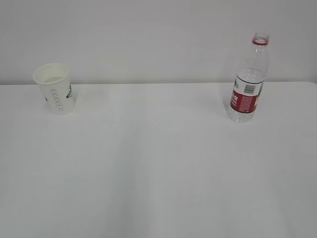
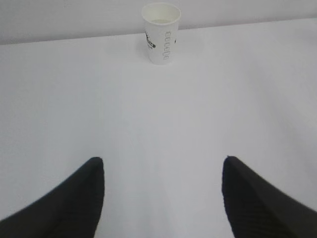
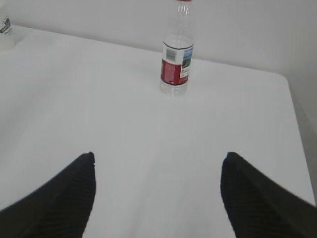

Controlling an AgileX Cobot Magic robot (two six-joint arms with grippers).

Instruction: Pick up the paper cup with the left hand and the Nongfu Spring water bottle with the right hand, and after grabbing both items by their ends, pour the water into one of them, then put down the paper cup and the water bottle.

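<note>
The white paper cup (image 1: pixel 54 88) with green and dark print stands upright at the far left of the white table (image 1: pixel 158 163). In the left wrist view the cup (image 2: pixel 161 32) is far ahead of my left gripper (image 2: pixel 162 161), which is open with only bare table between its black fingers (image 2: pixel 74 198). The clear Nongfu Spring water bottle (image 1: pixel 249 79), uncapped with a red-and-white label, stands upright at the far right. My right gripper (image 3: pixel 157 156) is open and empty, well short of the bottle (image 3: pixel 176 57). Neither arm shows in the exterior view.
A plain pale wall (image 1: pixel 158 34) runs behind the table's far edge. The table's right edge (image 3: pixel 296 119) shows in the right wrist view, well to the right of the bottle. The cup (image 3: pixel 5 29) peeks in at that view's top left.
</note>
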